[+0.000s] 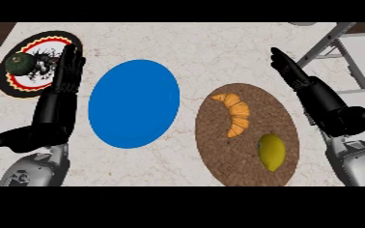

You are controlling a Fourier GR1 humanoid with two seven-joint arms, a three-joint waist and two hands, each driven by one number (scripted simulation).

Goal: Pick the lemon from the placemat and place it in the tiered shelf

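Observation:
A yellow lemon (pixel 272 152) lies on the near right part of a round brown woven placemat (pixel 246 134). An orange croissant (pixel 236 113) rests on the same mat, farther back and to the left. The grey tiered shelf (pixel 333 43) stands at the far right, only its slanted legs and bars showing. My right hand (pixel 294 72) is open, fingers straight and pointing away, to the right of the mat and apart from the lemon. At the left, my left hand (pixel 65 75) is also open with fingers up, holding nothing.
A blue oval plate (pixel 133 103) lies in the middle of the marble counter. At the far left sits a round patterned plate (pixel 28 79) with a dark green fruit (pixel 22 63) on it, partly behind my left hand.

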